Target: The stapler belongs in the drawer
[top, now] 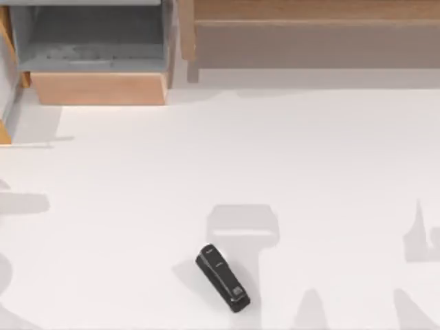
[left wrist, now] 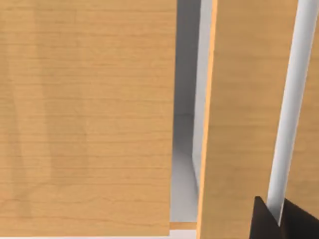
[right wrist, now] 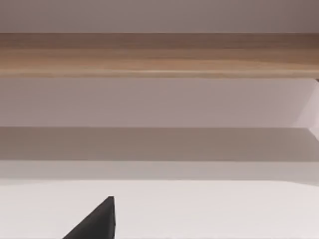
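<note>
While the small black oblong stapler (top: 222, 278) lies well apart from the open grey-walled, tan-fronted drawer (top: 98, 88):
Jaws' state: I cannot tell; a skewed grasp risks slipping.

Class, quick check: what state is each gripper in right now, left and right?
Left gripper: cannot be told; dark tips sit close to the drawer's tan front.
Right gripper: cannot be told; one dark tip shows above the table.

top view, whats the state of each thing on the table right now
stapler: lying flat on the white table, near the front edge, closed, angled diagonally, nothing touching it
drawer: pulled open at the back left, grey inside, nothing in it
shelf unit: standing along the back right
</note>
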